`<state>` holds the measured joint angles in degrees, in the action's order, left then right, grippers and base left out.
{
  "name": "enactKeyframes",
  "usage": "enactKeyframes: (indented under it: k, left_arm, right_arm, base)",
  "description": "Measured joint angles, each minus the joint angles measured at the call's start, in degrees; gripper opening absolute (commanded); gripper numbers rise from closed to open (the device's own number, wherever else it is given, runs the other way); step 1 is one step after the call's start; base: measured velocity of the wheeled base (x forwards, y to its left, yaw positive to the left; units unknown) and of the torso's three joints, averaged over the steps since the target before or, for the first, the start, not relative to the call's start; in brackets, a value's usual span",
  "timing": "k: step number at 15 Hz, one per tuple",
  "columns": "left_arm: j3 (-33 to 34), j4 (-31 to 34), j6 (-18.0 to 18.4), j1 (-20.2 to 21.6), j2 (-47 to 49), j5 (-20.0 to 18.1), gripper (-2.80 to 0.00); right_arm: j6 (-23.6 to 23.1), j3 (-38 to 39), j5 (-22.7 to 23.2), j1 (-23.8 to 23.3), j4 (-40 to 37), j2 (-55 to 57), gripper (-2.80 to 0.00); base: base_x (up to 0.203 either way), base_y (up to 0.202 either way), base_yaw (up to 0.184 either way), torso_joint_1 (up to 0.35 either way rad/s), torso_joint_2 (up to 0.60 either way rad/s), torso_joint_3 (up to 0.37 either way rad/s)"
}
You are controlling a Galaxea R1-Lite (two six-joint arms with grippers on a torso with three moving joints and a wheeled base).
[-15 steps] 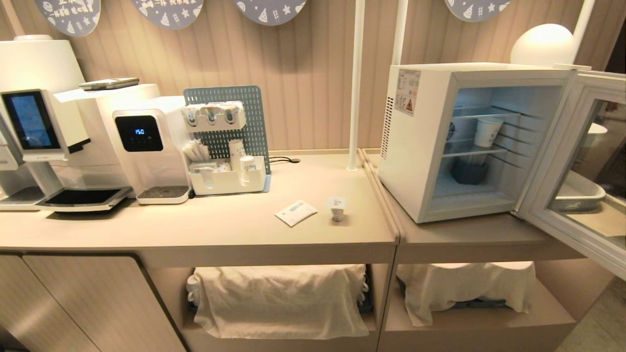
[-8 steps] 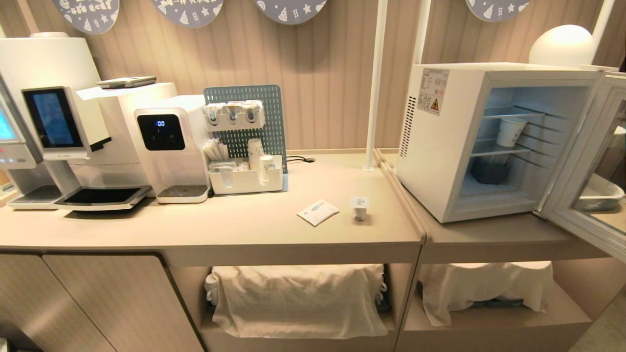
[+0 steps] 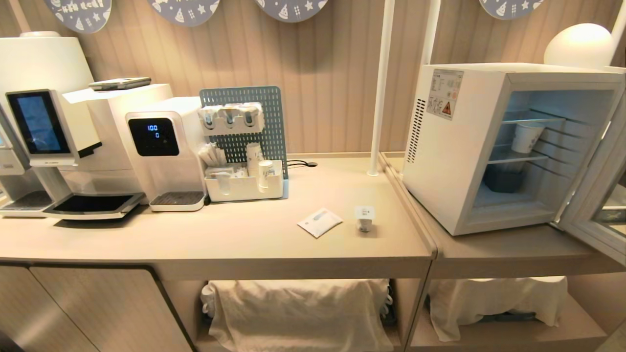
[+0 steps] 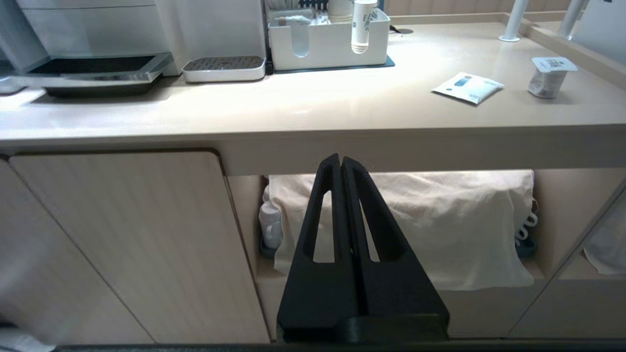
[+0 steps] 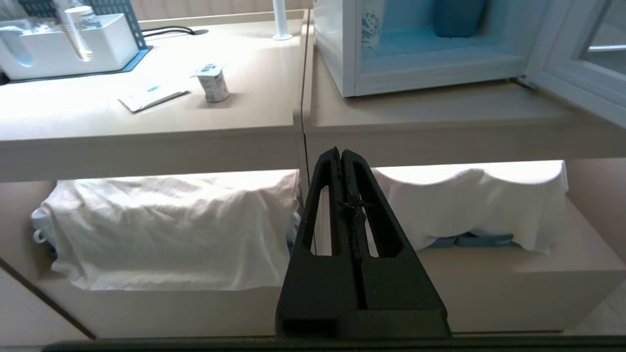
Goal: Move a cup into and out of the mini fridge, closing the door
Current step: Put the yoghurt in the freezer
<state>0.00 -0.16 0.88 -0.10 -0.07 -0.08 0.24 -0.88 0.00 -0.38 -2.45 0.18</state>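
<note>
Little squat cup (image 3: 365, 218) with its square foil lid sits on the smooth beige counter (image 3: 234, 234), beside a flat white sachet (image 3: 319, 222). The boxy white mini fridge (image 3: 455, 161) has its door (image 3: 594, 205) swung open, with a paper cup (image 3: 526, 137) on a wire shelf. Only my wrist views show my claws: left gripper (image 4: 341, 160) and right gripper (image 5: 341, 152) both clenched empty below the counter edge.

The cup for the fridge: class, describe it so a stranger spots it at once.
Find the mini fridge with its door open. On the counter left of it, beside a flat sachet, stands the cup: squat, foil-lidded, far shorter than the paper cups.
</note>
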Motion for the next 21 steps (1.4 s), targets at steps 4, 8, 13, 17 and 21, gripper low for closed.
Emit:
enactKeyframes:
  k: [4,8,13,17,21]
  left_arm:
    - [0.0,0.03,-0.24,-0.01,0.0,0.01,-2.8]
    - [0.0,0.14,-0.28,0.05,0.0,-0.02,-2.8]
    - [0.0,0.03,-0.17,0.05,0.0,-0.03,-2.8]
    - [0.0,-0.1,-0.5,0.07,0.0,-0.03,-2.8]
    - [0.0,-0.08,-0.54,0.07,0.0,-0.02,-2.8]
  right_arm:
    - [0.0,0.0,0.0,0.09,0.0,0.0,-2.8]
    - [-0.07,0.0,0.0,0.09,0.0,-0.02,-2.8]
    - [0.0,-9.23,-0.2,0.11,-2.17,2.14,-2.8]
    - [2.47,-26.82,0.77,0.09,-6.19,18.36,-2.8]
    - [3.14,-33.47,12.5,0.09,-2.6,41.21,-2.8]
  base:
    - [0.188,0.0,0.004,0.002,0.0,0.005]
    - [0.154,0.0,-0.003,0.0,0.01,0.002]
    - [0.0,0.0,0.0,0.0,0.0,0.0]
    - [0.0,0.0,0.0,0.0,0.0,0.0]
    - [0.0,0.0,0.0,0.0,0.0,0.0]
